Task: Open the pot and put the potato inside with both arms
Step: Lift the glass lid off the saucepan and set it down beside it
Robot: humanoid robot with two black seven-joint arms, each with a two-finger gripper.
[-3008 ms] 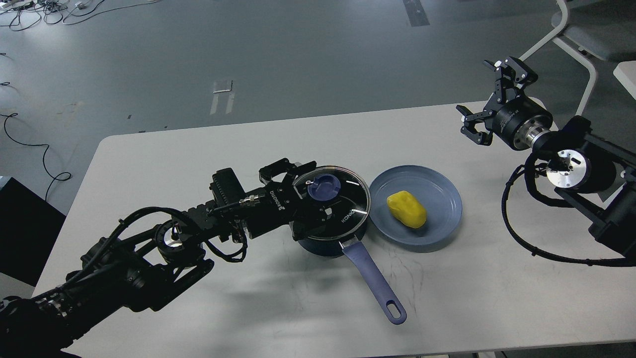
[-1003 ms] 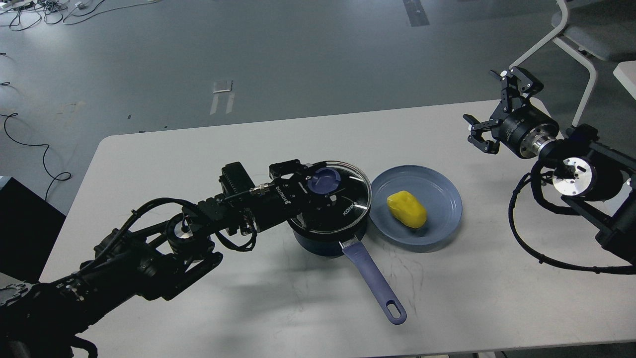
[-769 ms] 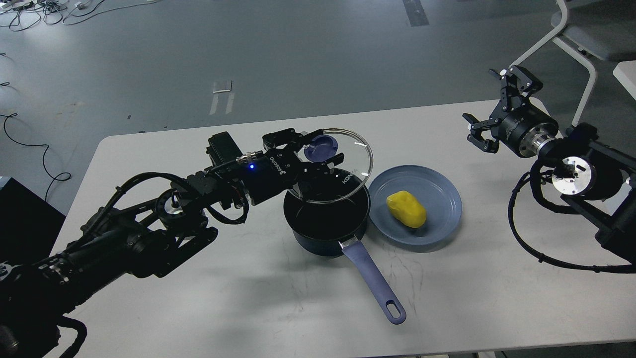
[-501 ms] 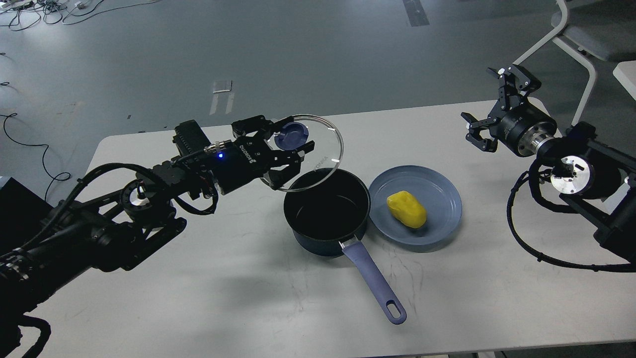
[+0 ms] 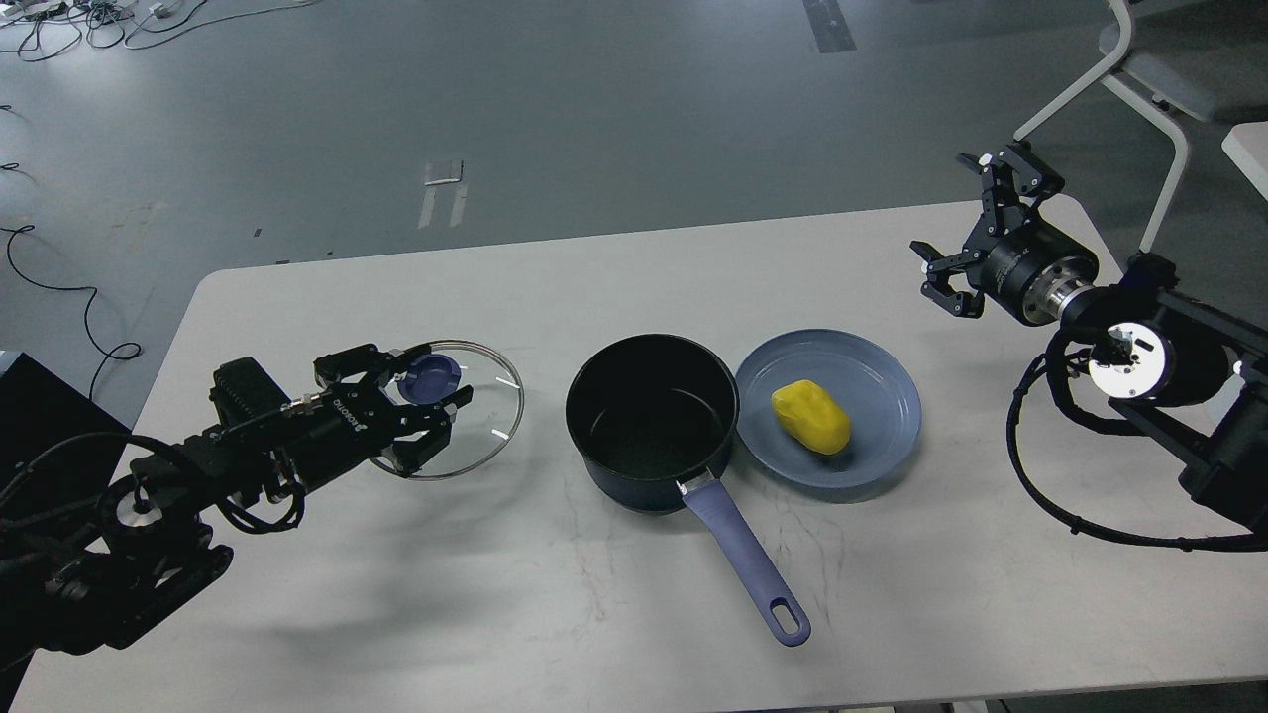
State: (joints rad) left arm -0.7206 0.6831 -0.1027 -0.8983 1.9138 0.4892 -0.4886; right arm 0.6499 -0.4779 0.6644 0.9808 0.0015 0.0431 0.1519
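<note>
the fingers (image 5: 436, 408) of the left gripper (image 5: 421, 396) were closed around the blue knob of the glass lid (image 5: 485, 411), which was low over the table (image 5: 594, 267), left of the pot (image 5: 652, 421). the pot stood uncovered, handle toward the viewer. the potato (image 5: 810, 416) lay on the blue plate (image 5: 882, 396), just right of the pot. the right gripper (image 5: 966, 233) hung with fingers apart, holding nothing.

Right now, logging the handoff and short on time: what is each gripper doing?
Left gripper: closed on the blue knob of the glass lid.
Right gripper: open, empty, above the table's far right corner.
</note>
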